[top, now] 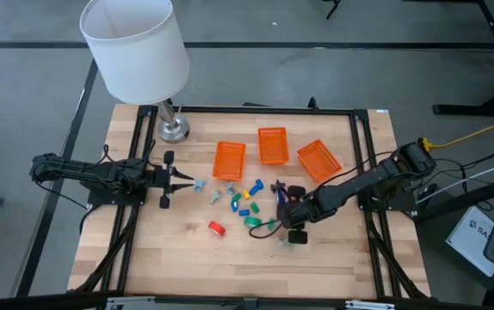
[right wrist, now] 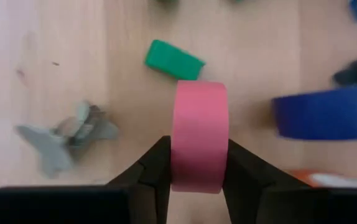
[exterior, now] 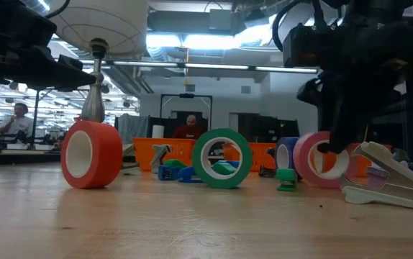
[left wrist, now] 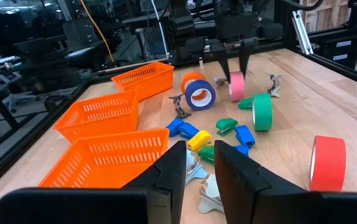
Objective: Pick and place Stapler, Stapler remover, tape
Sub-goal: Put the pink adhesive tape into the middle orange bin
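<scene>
Straddling pink tape (right wrist: 198, 134), right gripper (right wrist: 197, 165) jaws narrow, one finger at each flat side of roll; contact looks made, firm grip not certain. Roll stands on edge on table (top: 178, 250), axis running across jaws, blue tape (right wrist: 328, 112) just beside, green piece (right wrist: 173, 60) beyond. Left gripper (left wrist: 198, 168) jaws narrow, a gap between, holding nothing; grey remover (left wrist: 206, 193) lies just ahead. Baskets (top: 272, 145) lie farther up table from pink roll; right arm nearer. Red tape (top: 217, 227) apart
</scene>
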Robot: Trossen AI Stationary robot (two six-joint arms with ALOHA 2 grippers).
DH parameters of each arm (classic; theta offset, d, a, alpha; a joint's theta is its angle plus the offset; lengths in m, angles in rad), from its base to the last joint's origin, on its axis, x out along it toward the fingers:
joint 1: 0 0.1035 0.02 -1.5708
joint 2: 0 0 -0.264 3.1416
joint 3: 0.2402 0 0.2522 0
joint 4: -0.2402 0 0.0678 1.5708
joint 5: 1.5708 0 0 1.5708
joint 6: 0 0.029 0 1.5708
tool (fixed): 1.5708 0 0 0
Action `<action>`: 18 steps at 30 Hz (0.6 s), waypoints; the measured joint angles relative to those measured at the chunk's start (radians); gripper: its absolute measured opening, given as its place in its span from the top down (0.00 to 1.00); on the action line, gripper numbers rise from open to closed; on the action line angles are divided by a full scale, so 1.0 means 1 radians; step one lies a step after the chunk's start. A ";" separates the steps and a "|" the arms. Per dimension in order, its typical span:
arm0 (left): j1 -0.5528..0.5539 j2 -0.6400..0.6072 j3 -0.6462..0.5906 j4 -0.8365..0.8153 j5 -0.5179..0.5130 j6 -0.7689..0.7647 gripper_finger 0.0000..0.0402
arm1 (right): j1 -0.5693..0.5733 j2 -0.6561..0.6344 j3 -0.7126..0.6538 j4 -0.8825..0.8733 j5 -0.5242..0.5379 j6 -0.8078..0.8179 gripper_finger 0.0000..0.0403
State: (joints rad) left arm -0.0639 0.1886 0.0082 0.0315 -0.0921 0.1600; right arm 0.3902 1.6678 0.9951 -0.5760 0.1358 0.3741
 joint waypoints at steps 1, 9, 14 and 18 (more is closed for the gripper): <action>0.000 0.000 0.000 0.000 0.000 0.000 0.81 | -0.005 -0.007 0.000 0.000 0.002 -0.021 0.73; 0.000 0.000 0.000 0.000 0.000 0.000 0.80 | -0.059 -0.066 0.000 -0.010 0.023 0.014 0.73; 0.000 0.000 0.000 0.000 0.000 0.000 0.81 | -0.086 -0.105 0.000 0.010 0.001 0.006 0.73; 0.000 0.000 0.000 -0.001 0.000 0.000 0.80 | -0.130 -0.147 0.000 0.024 0.002 -0.033 0.72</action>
State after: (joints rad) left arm -0.0639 0.1888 0.0084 0.0309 -0.0921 0.1600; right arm 0.2605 1.5212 0.9952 -0.5517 0.1382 0.3413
